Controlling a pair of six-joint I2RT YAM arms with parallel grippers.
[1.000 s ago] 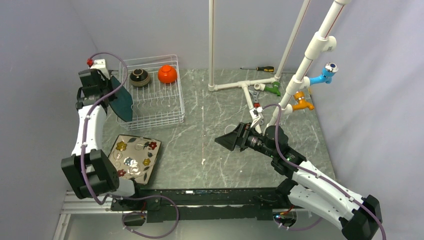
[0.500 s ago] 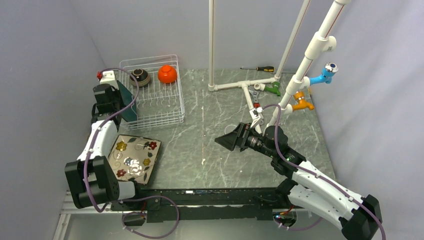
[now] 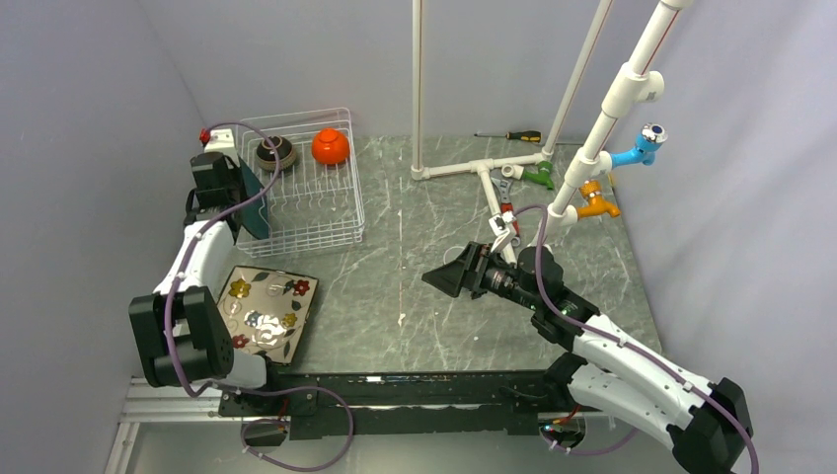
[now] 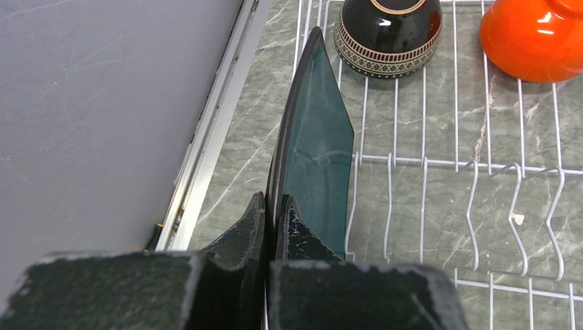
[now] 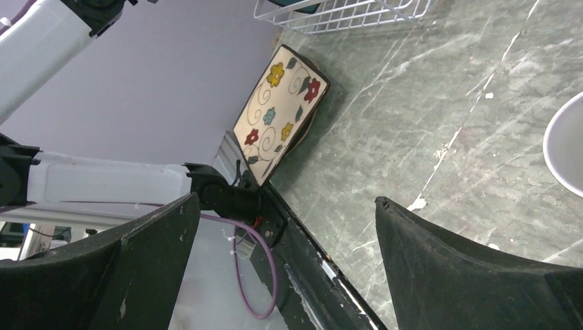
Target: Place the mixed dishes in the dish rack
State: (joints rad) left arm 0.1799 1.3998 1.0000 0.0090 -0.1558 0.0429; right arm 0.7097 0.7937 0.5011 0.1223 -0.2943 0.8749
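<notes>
My left gripper (image 3: 237, 193) (image 4: 273, 199) is shut on the rim of the dark teal plate (image 3: 254, 205) (image 4: 316, 137). It holds the plate on edge at the left side of the white wire dish rack (image 3: 336, 222) (image 4: 474, 165). The dark brown bowl (image 3: 274, 151) (image 4: 388, 34) and the orange bowl (image 3: 330, 146) (image 4: 533, 38) sit at the back of the rack. The brown floral plate (image 3: 265, 311) (image 5: 278, 110) lies tilted on the table's front left. My right gripper (image 3: 444, 279) (image 5: 287, 199) is open and empty above the middle of the table. I cannot make out the pale green plate.
A white pipe frame (image 3: 494, 163) with green, orange and blue taps (image 3: 596, 205) stands at the back right, with an adjustable wrench and a screwdriver (image 3: 513, 135) beside it. A pale round rim (image 5: 560, 148) shows at the right wrist view's edge. A wall is close on the left.
My left arm has lowered the teal plate a little at the rack's left side. The right arm has barely moved.
</notes>
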